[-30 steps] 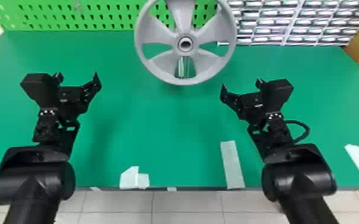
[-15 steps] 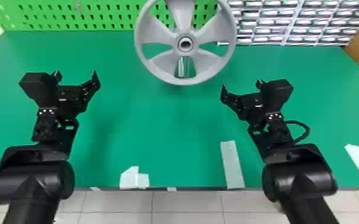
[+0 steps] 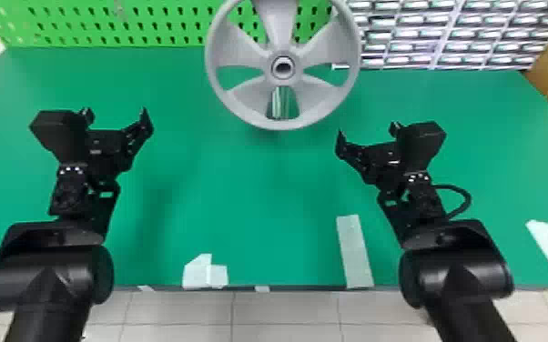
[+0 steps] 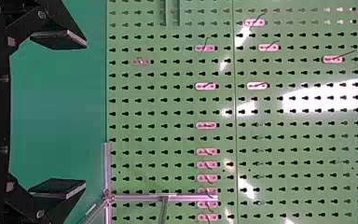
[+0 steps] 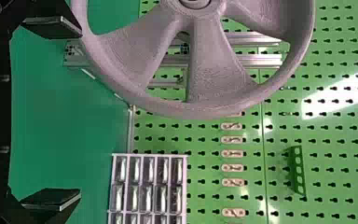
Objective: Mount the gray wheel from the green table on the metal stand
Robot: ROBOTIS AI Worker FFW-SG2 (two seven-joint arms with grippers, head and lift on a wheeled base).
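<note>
Along the near edge of the green surface (image 3: 241, 191) lie strips of tape (image 3: 355, 252). Farther in, the left claw (image 3: 116, 114) and the right claw (image 3: 367, 133) both stand wide open with nothing between their fingers. The right one is nearer the gray wheel (image 3: 282, 122): the rim lies just ahead of it and to its left, while the left claw sits well out from the opposite side. The wheel is upright, face toward the robot, so the line through its hub (image 3: 283, 68) seems to run toward the robot, between the two arms. Behind it is the metal stand (image 5: 265, 60), with the pegboard (image 3: 104, 22) beyond. The wheel looks to be on the stand already, though the join is hidden. Any last push would probably need to go straight along that hub line; a shove from the right alone could skew it.
</note>
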